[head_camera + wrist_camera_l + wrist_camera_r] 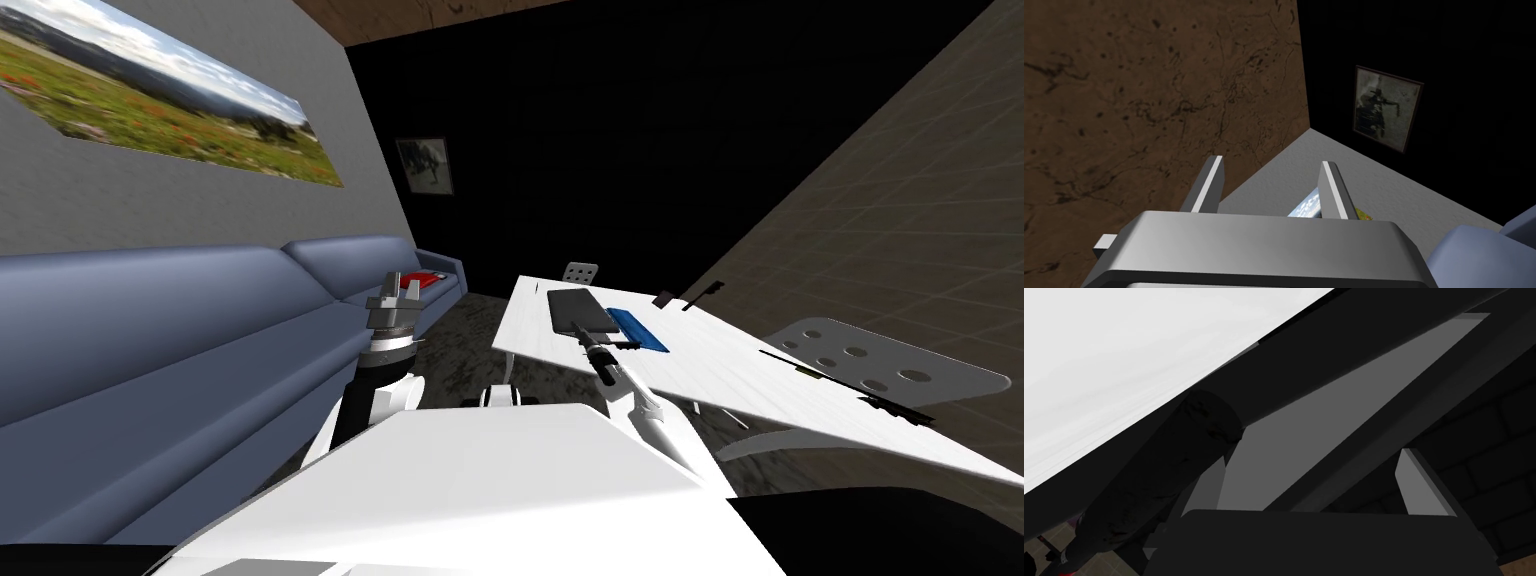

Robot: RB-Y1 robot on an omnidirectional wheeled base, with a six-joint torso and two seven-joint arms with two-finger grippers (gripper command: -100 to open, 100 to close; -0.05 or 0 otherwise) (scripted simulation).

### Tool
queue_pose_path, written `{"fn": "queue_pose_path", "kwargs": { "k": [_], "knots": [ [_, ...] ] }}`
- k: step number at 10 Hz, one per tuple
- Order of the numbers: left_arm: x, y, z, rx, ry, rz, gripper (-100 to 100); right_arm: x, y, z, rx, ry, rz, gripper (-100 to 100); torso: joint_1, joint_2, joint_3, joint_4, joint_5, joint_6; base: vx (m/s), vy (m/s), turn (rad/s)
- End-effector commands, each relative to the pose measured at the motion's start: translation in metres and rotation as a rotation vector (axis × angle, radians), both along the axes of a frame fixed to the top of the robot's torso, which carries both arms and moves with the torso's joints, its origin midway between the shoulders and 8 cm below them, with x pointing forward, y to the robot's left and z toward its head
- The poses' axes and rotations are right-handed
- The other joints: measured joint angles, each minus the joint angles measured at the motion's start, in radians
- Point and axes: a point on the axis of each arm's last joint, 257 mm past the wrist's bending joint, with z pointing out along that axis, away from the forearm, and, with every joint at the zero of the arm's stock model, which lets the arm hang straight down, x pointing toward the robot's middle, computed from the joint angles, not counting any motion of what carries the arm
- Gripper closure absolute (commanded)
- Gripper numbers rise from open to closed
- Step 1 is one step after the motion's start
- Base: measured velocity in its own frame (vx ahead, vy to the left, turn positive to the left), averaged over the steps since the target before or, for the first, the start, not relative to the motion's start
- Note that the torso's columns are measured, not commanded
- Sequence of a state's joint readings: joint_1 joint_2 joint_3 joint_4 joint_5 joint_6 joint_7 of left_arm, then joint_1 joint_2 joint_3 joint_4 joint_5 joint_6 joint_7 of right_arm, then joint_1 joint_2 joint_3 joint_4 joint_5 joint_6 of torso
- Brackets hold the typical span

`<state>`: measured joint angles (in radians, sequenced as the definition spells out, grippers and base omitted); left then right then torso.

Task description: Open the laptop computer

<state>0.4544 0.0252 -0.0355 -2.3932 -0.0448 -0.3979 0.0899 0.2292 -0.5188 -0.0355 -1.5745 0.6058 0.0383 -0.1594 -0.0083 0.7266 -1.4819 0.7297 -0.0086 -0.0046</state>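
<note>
Head view: laptop (pixel 578 310), dark grey and lying flat with its lid down, just right of and slightly below centre frame on the white bench (pixel 720 370), near the bench's left edge. Its long axis runs up-frame, away from me, and its near short edge meets the right end effector (pixel 586 340), which reaches in from lower centre. That arm is plainly the nearer. A blue flat thing (pixel 640 330) lies just beside the laptop on its right, parallel to it. Small dark bits sit further up-right, well apart. A perforated white chair (pixel 870 365) stands at right of frame. Left end effector (pixel 397 292) is raised at centre-left, in front of the blue sofa (pixel 150 340) and well apart from the bench. Left wrist view: fingers (pixel 1210 182) spread, nothing between them. Right wrist view: fingers (pixel 1421 488) spread, gripping nothing. A grey slab with dark edges, likely the laptop, runs out between them. A dark rounded bar (pixel 1159 478) crowds one finger; I cannot tell what it is. Judgement: the lid edge lies straight ahead of the right end effector. The blue thing could foul a sideways move.
</note>
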Motion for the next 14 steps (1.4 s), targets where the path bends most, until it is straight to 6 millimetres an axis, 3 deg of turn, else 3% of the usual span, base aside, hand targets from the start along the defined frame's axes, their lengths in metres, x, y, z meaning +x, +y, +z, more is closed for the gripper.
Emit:
{"fn": "queue_pose_path", "kwargs": {
  "k": [1, 3, 4, 5, 7, 8, 12, 13, 14],
  "knots": [
    [0.000, 0.000, 0.000, 0.000, 0.000, 0.000, 0, -0.014, 0.007, -0.011, 0.008, 0.035, -0.033, -100, -0.001, 0.001, 0.001, 0.002, 0.000, 0.000, 0.009, -0.048, 0.027],
    [0.000, 0.000, 0.000, 0.000, 0.000, 0.000, 0, -0.016, 0.000, -0.012, -0.018, 0.045, -0.055, -100, -0.001, 0.001, 0.001, 0.000, 0.000, 0.005, 0.001, 0.009, 0.011],
    [0.000, 0.000, 0.000, 0.000, 0.000, 0.000, 0, -0.026, 0.017, -0.017, -0.020, 0.059, -0.036, -100, -0.002, 0.002, 0.002, -0.001, 0.000, 0.007, 0.014, -0.074, 0.230],
    [0.000, 0.000, 0.000, 0.000, 0.000, 0.000, 0, -0.033, 0.021, -0.013, -0.016, 0.058, -0.050, -100, -0.005, 0.003, 0.002, 0.002, 0.000, 0.004, 0.000, -0.116, 0.130],
    [0.000, 0.000, 0.000, 0.000, 0.000, 0.000, 0, -0.035, 0.008, -0.010, -0.044, 0.056, -0.099, -100, -0.005, 0.002, 0.002, 0.001, 0.000, 0.007, 0.002, -0.025, 0.016],
    [0.000, 0.000, 0.000, 0.000, 0.000, 0.000, 0, -0.046, 0.032, -0.013, -0.024, 0.064, -0.069, -100, -0.004, 0.003, 0.002, 0.001, 0.002, 0.010, 0.011, -0.080, 0.167],
    [0.000, 0.000, 0.000, 0.000, 0.000, 0.000, 0, -0.054, 0.016, 0.002, -0.062, 0.038, -0.149, -100, 0.002, 0.006, 0.004, 0.004, 0.004, 0.007, 0.007, -0.040, 0.044],
    [0.000, 0.000, 0.000, 0.000, 0.000, 0.000, 0, -0.067, 0.038, 0.000, -0.044, 0.042, -0.128, -100, 0.002, 0.008, 0.005, 0.005, 0.005, 0.008, -0.010, -0.069, 0.194],
    [0.000, 0.000, 0.000, 0.000, 0.000, 0.000, 0, -0.073, 0.036, 0.008, -0.044, 0.027, -0.150, -100, 0.000, 0.011, 0.006, 0.006, 0.005, 0.006, 0.002, -0.111, 0.165]
  ]
}}
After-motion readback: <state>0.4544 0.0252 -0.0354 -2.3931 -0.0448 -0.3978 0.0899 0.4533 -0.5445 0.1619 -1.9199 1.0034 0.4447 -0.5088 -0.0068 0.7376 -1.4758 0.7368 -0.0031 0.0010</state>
